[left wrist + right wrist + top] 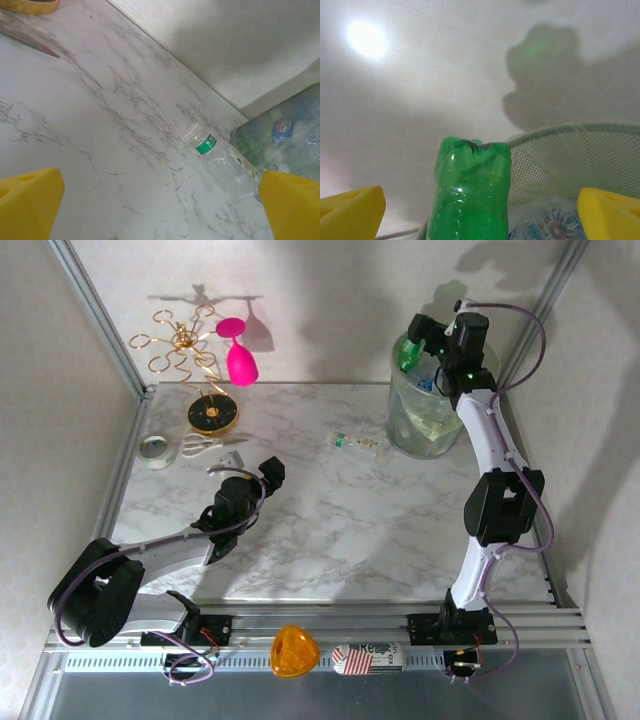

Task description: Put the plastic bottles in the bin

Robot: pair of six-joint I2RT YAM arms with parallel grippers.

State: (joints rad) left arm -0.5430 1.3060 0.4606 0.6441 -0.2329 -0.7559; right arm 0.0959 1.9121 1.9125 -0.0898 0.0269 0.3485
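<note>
My right gripper (425, 340) hangs over the pale-green bin (415, 430) at the back right, its yellow fingers (350, 210) spread wide. A green bottle (470, 195) stands between them with a gap on each side, at the bin's rim (570, 129); it also shows from above, the green bottle (406, 355). Inside lies a blue-labelled bottle (550, 222). A clear bottle with a green band (357, 443) lies on the marble just left of the bin. My left gripper (262, 475) is open above the table, facing that clear bottle (220, 160) and the bin (295, 125).
At the back left stand a gold wire rack (185, 345), a pink wine glass (240, 355) and a black-and-gold disc (212, 416). A tape roll (153, 448) and scissors (210, 445) lie near the left wall. An orange object (294, 650) and a striped can (365, 658) sit on the front rail.
</note>
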